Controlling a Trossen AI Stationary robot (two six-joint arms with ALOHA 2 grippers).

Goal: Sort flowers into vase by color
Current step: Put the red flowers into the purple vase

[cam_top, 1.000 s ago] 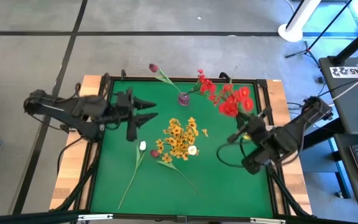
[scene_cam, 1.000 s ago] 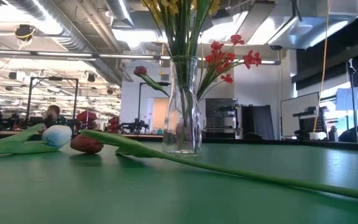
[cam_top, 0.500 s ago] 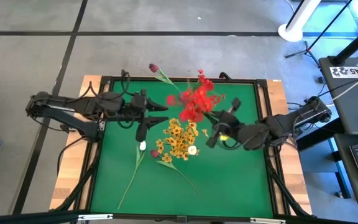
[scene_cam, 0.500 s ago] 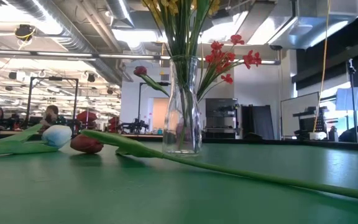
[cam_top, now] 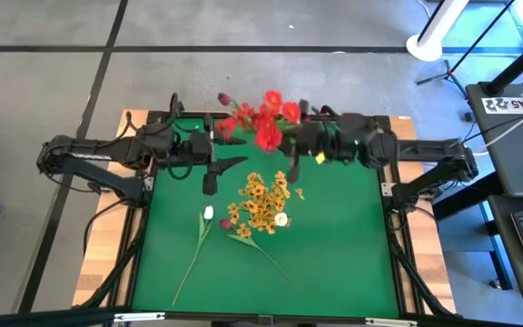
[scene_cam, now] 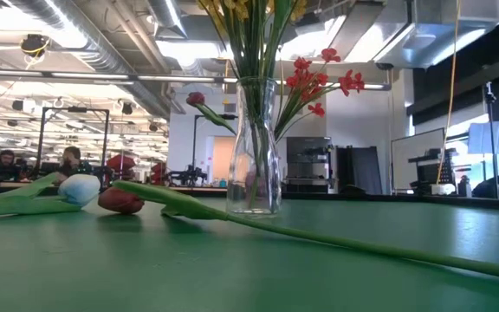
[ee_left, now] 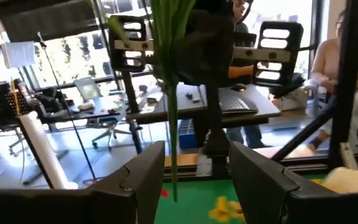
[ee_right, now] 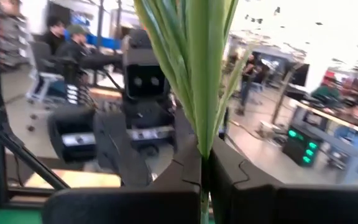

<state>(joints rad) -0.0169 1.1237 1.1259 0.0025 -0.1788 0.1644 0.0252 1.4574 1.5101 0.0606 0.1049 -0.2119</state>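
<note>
My right gripper (cam_top: 289, 145) reaches over the far part of the table, shut on a bunch of red flowers (cam_top: 263, 127) above the green mat. My left gripper (cam_top: 232, 154) waits open just left of the bunch; in the left wrist view the bunch's green stem (ee_left: 170, 124) hangs ahead of its spread fingers (ee_left: 148, 174). A glass vase of yellow flowers (scene_cam: 254, 147) stands mid-table (cam_top: 261, 200). A maroon tulip (cam_top: 224, 98) leans out near the far edge. A white bud and a maroon bud (cam_top: 227, 222) lie on the mat. My right gripper pinches the red bunch's green stems (ee_right: 202, 146) between its two fingers, coming level from the table's right. The bunch is lifted clear and stands upright: leaves and blossoms rise above the fingers, and the stem's lower end (ee_left: 174, 193) hangs free below them.
Long green stems (cam_top: 266, 254) of the lying flowers run toward the near edge. Black frame rails (cam_top: 271, 116) edge the mat. More red flowers (scene_cam: 319, 82) show behind the yellow vase in the low view. People sit in the room beyond the table.
My right gripper has swept from the table's right side toward the far edge and leftward, carrying the red bunch upright and clear of the table. My left gripper has moved a little toward the right and the far edge, staying open.
</note>
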